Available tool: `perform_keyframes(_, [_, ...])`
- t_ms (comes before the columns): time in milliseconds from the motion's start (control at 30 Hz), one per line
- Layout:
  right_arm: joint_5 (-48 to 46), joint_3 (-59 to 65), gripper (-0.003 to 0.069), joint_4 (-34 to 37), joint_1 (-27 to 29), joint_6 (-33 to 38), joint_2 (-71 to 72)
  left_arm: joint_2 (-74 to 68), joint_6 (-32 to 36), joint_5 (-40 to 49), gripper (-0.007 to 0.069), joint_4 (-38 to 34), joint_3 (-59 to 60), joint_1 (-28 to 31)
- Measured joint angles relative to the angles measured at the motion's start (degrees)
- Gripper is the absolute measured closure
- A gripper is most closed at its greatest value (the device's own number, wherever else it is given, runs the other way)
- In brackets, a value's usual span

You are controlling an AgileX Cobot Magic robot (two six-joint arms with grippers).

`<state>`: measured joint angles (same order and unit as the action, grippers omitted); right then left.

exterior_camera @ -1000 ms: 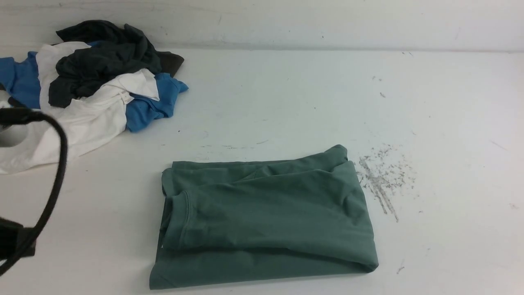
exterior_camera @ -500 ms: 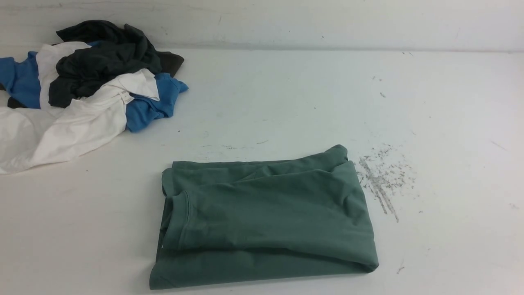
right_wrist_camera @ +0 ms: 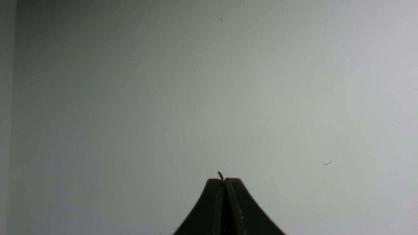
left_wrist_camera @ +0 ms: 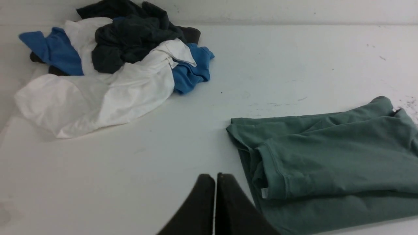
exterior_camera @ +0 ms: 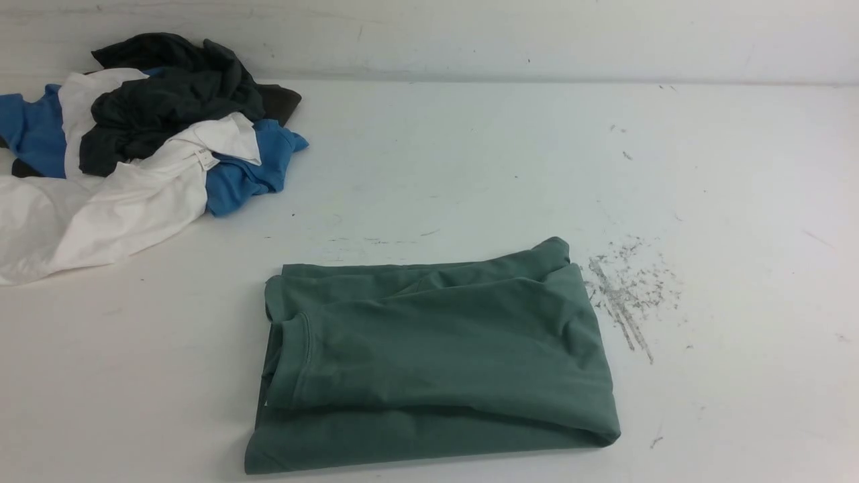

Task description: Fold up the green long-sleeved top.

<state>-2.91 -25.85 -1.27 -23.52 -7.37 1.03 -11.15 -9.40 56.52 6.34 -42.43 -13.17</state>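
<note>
Green long-sleeved top folded, sleeves hidden, left hand, right hand pressed together.

My left arm gone from front view

A second ago my black left arm and its looping cable covered the front view's left edge, over the crumpled white cotton garment; half a second ago it was already out of shot, and now that cloth shows whole on the scuffed white table. My black left gripper shows only in its own wrist view, fingers pressed together, above bare table.
</note>
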Motion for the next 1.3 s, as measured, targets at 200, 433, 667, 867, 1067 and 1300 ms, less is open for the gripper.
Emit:
perform_keyframes(200, [0.0, 0.0, 0.0673, 0.0, 0.0, 0.0, 0.0, 2.9, 1.19, -9.5, 0.0629, 0.68, 5.42, 1.49])
perform_keyframes(433, [0.0, 0.0, 0.0673, 0.0, 0.0, 0.0, 0.0, 11.26, 8.02, -29.98, 0.0629, -3.75, 26.32, 9.55])
perform_keyframes(667, [0.02, 0.0, 0.0673, 0.0, 0.0, 0.0, 0.0, 11.81, 9.4, -38.04, 0.0629, -3.33, 42.85, 11.77])
perform_keyframes(867, [0.08, 0.0, 0.0673, 0.0, 0.0, 0.0, 0.0, 11.81, 9.4, -36.23, 0.0629, -2.45, 43.79, 11.83])
perform_keyframes(1067, [0.08, 0.0, 0.0673, 0.0, 0.0, 0.0, 0.0, 11.81, 9.4, -36.19, 0.0629, -2.45, 43.79, 11.83])
perform_keyframes(1300, [0.08, 0.0, 0.0673, 0.0, 0.0, 0.0, 0.0, 11.81, 9.4, -36.17, 0.0629, -2.45, 43.79, 11.83])
